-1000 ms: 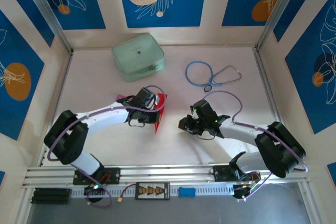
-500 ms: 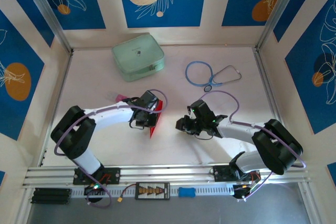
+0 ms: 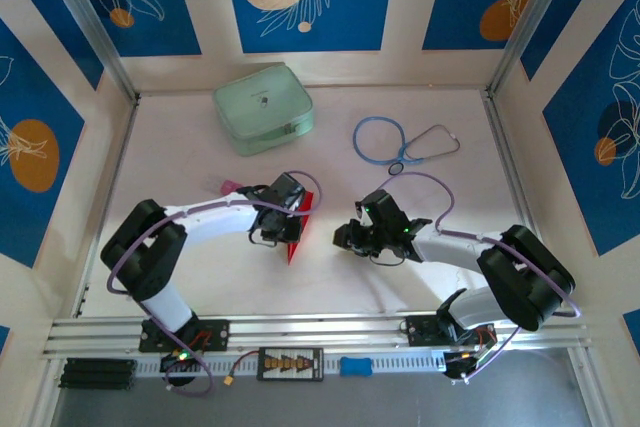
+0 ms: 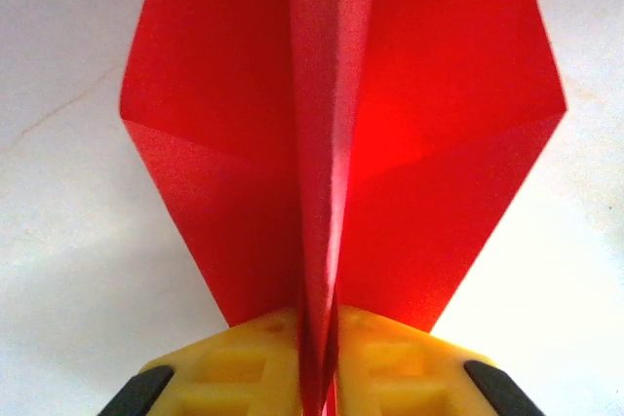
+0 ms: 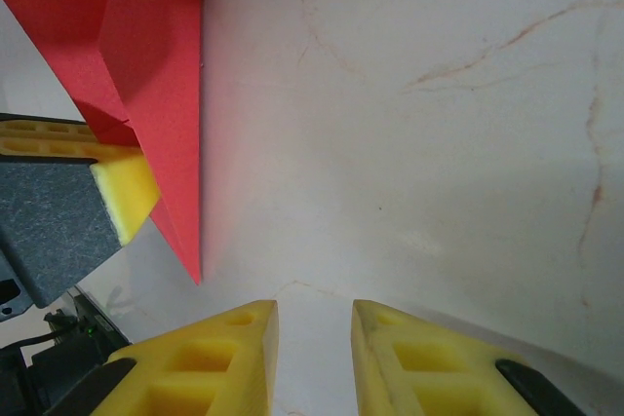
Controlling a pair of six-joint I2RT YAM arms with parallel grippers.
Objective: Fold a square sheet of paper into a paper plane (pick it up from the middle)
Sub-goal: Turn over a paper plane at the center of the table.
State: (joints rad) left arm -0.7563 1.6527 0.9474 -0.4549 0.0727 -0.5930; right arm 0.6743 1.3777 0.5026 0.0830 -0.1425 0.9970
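The paper plane (image 3: 296,240) is a bright red creased dart with its folded keel upward at mid-table, wings spread to both sides (image 4: 331,94). My left gripper (image 3: 287,217) has its yellow fingers (image 4: 244,358) pressed against either side of the keel, shut on it (image 4: 327,362). My right gripper (image 3: 346,237) sits just to the right of the plane, low over the table. Its jaws (image 5: 314,358) stand apart with only bare table between them. In the right wrist view the plane's tip (image 5: 161,114) points down beside a left finger (image 5: 122,192).
A pale green case (image 3: 263,108) lies at the back left. A blue stethoscope (image 3: 400,142) lies at the back right. A small pink object (image 3: 228,186) peeks out behind the left arm. Walls close in the table on three sides.
My left gripper has carried the plane a little toward the near edge and lower. The right gripper has edged slightly left, closer to the plane.
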